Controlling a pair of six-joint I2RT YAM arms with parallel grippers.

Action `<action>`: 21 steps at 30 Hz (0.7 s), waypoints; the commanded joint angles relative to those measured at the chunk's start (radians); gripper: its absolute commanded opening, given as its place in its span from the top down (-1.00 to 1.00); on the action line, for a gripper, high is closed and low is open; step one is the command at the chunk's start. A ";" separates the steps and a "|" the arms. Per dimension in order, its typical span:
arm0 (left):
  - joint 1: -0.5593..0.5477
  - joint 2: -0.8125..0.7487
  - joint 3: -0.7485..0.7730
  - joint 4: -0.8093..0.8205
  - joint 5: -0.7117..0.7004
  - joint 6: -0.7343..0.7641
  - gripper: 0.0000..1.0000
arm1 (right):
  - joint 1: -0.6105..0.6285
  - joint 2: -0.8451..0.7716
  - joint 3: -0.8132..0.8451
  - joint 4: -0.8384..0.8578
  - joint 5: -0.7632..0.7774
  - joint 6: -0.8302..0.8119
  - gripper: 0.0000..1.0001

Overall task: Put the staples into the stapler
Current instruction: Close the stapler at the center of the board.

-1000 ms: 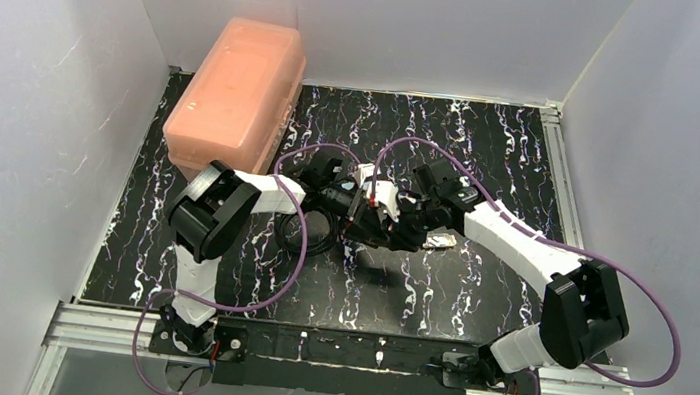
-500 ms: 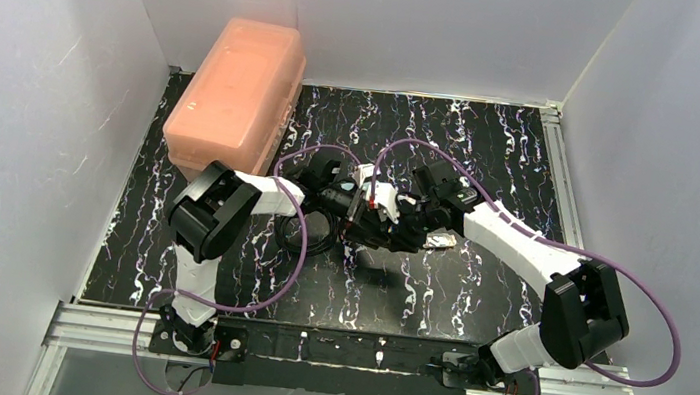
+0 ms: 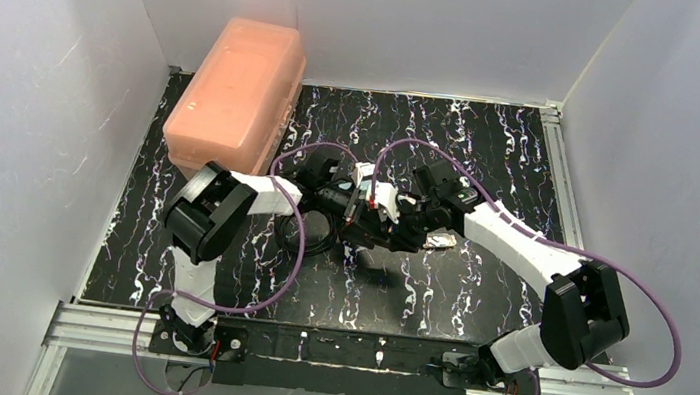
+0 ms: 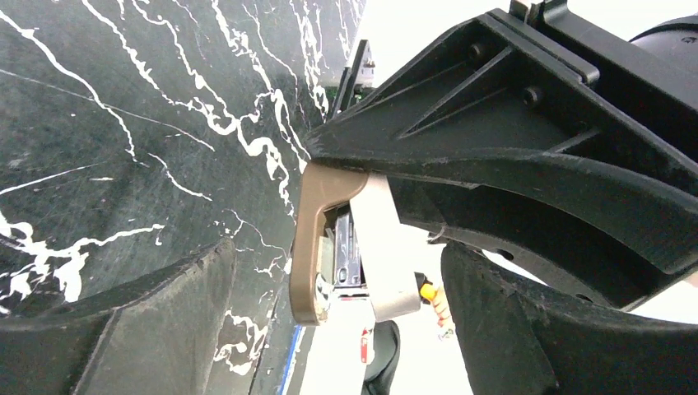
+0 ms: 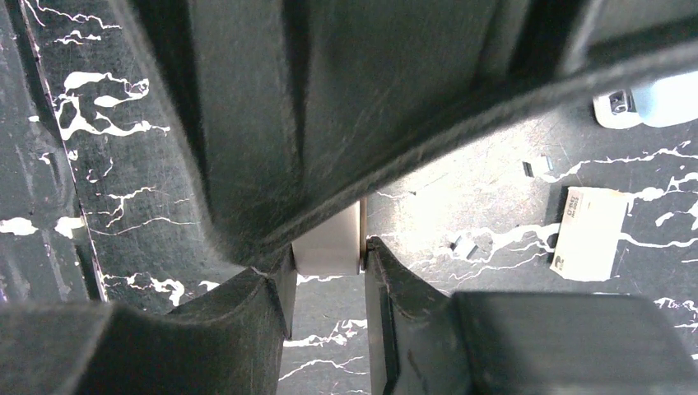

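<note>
- The left pincer [image 4: 337, 350], jaws spread wide, brackets the tan-and-pale piece [image 4: 317, 247] just ahead without touching it. Closing off-centre could knock the piece askew.
- The right pincer [image 5: 328, 278] is clamped on that piece. The silvery metal [image 4: 346, 257] inside may be the staples, though this is hard to tell. The hold looks thin, so a nudge could twist it free.
- Beyond the right pincer, loose metal bits [image 5: 539, 167] and the cardboard sleeve [image 5: 588, 233] lie on the desk [image 5: 49, 99]. The stapler [image 5: 671, 95] sits farther off to the side, so anything dropped would land short of it.
</note>
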 commanded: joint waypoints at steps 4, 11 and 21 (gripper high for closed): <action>0.059 -0.138 -0.018 -0.136 -0.032 0.131 -0.88 | -0.009 -0.050 -0.007 0.001 0.017 -0.011 0.94; 0.139 -0.254 0.018 -0.420 -0.163 0.325 -0.95 | -0.048 -0.008 -0.029 0.022 0.070 -0.026 0.94; 0.162 -0.419 0.050 -0.595 -0.329 0.486 -0.97 | -0.055 0.163 -0.010 0.075 0.106 -0.082 0.92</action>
